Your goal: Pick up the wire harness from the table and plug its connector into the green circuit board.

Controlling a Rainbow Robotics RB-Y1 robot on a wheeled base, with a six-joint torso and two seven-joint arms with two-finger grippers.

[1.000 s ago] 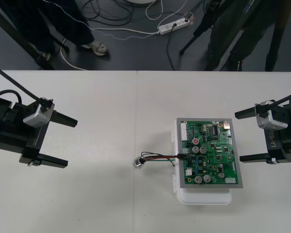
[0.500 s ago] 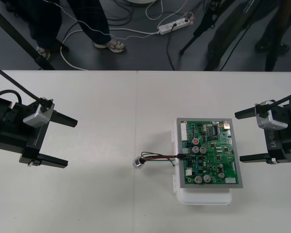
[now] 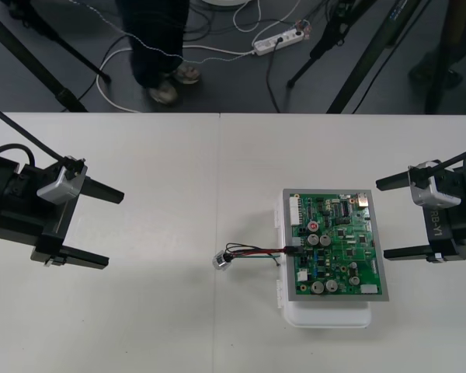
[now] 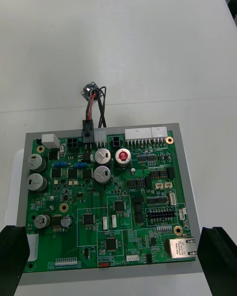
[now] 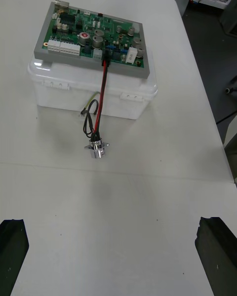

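While plugged into board [image 3: 340, 242], harness [image 3: 252, 251] well apart from jaws.

White lettering "RB-Y1" running sideways on the dark body of the right gripper [image 3: 382, 220], printed markings on the green circuit board [image 3: 338, 247] too small to read
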